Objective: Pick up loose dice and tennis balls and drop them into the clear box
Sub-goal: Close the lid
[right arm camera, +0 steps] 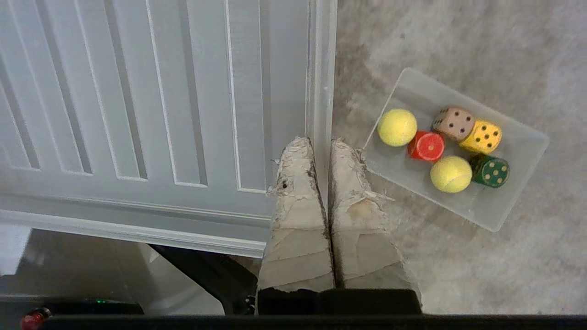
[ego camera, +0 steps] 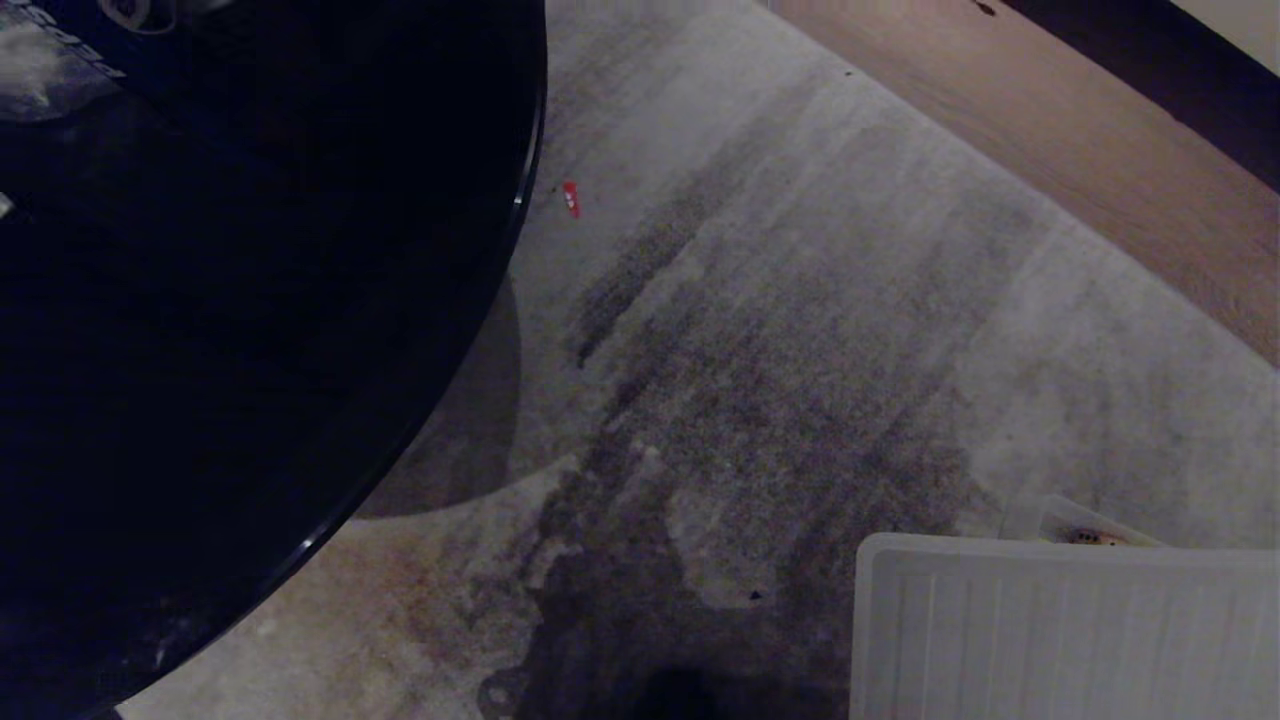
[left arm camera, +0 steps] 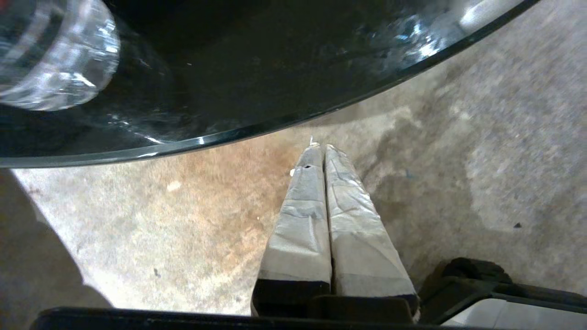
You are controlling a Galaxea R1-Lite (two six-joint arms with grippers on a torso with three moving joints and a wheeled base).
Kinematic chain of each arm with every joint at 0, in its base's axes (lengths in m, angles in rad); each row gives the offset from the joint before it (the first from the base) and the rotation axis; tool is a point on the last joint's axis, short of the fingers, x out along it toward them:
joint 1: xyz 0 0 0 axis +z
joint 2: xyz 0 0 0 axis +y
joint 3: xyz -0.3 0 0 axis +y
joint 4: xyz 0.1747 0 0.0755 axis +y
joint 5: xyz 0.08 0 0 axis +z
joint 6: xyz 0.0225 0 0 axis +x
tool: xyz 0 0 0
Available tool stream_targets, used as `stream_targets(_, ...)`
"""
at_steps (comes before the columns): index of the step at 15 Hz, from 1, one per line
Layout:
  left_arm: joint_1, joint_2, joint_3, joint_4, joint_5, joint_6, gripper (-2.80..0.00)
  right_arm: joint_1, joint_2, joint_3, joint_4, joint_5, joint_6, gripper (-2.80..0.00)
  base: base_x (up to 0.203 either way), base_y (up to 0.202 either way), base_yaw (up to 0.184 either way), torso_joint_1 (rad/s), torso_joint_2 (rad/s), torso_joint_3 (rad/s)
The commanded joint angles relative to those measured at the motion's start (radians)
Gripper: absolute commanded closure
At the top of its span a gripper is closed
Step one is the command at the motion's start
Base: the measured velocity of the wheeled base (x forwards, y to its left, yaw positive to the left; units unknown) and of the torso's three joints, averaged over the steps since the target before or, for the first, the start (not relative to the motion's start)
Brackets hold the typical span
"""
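The clear box sits on the grey carpet just beside the white ribbed lid. Inside it lie two tennis balls, a red die, a tan die, a yellow die and a green die, all close together. No loose piece shows outside the box.

The right end effector hangs over the lid's edge next to the box, fingers pressed together and empty. The left end effector is likewise pressed together, away from the box near the rim of a black round counter.

The balls look light and fuzzy, likely easy to pinch across the middle. The dice seem hard and smoother; opposite flat faces would probably hold best.
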Motion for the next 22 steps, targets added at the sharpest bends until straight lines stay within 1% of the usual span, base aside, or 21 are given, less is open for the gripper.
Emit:
stream_targets(1, 0.000, 0.002, 0.002, -0.001, 0.001, -0.002, 0.00, 0.000, 0.003, 0.000, 0.001, 0.000, 0.000, 0.00, 0.000, 0.000, 0.000, 0.006, 0.00, 0.199)
stream_targets(22, 0.000, 0.002, 0.002, -0.001, 0.001, -0.005, 0.00, 0.000, 0.003, 0.000, 0.001, 0.000, 0.000, 0.00, 0.000, 0.000, 0.000, 0.002, 0.00, 0.201)
